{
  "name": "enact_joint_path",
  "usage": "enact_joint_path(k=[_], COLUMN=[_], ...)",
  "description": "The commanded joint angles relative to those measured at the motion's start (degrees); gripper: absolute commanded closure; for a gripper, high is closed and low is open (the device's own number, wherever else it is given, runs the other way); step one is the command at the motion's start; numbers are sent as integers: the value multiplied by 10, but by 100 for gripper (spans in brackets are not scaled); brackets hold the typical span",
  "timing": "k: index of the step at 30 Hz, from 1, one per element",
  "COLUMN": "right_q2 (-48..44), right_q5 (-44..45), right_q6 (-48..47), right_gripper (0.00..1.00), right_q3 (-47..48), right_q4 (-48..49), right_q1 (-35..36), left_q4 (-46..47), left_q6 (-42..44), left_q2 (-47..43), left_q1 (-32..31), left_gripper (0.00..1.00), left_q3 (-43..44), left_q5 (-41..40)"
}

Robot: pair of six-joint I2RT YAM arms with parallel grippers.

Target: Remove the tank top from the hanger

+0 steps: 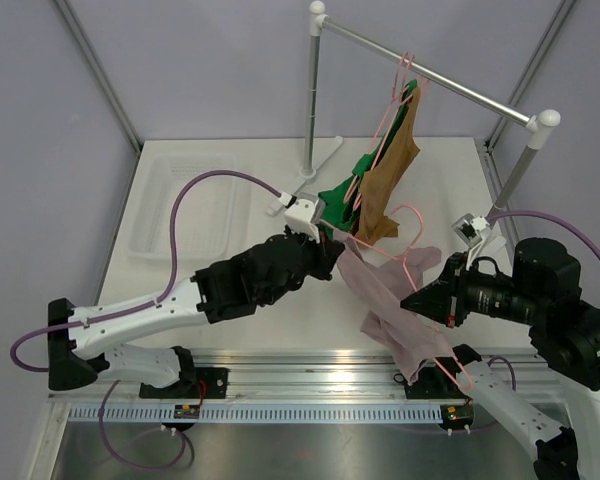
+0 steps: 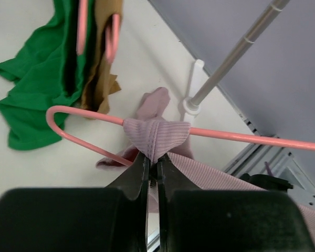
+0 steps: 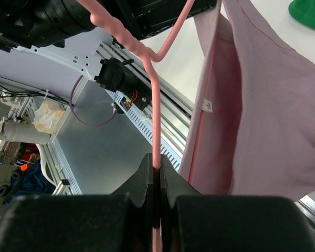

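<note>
Two sets of jaws are clenched: the tank top [image 2: 156, 135] strap is pinched at twelve o'clock of the left jaws, the hanger [image 3: 154, 115] wire by the right jaws. A green garment [image 2: 37, 89] and a brown garment [image 2: 101, 86] are hung on the rail.

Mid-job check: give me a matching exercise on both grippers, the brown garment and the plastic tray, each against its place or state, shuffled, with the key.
Things:
1. left gripper
2. right gripper
3. brown garment
4. plastic tray

Places or states:
A. hangs from the rail
B. shut on the pink hanger
C. sits on the table, far left
D. shut on the strap of the tank top

Pairs: 1-D, 2-B, 3-A, 4-C
</note>
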Motion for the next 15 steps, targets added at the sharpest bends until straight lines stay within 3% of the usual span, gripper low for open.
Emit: enact_joint_path(k=[1,6,10,15], right_q2=[11,23,31,19], right_q5=[-13,-86,-198,-262], right_q6=[-9,-16,-15,22], right_gripper=[100,100,100,100], right_q3=[-13,-44,-69,-95], right_q4=[59,76,124,232], right_q1=[3,3,4,4], left_q4=[-42,-163,-241,-308], left_q6=[-33,-97,-119,-97], left_q2=[-52,-162,-219,-224], left_q1=[13,80,193,264], left_gripper=[100,100,100,100], left_q3=[-16,-69,-78,-53], left_q5=[-97,-161,-152,-119])
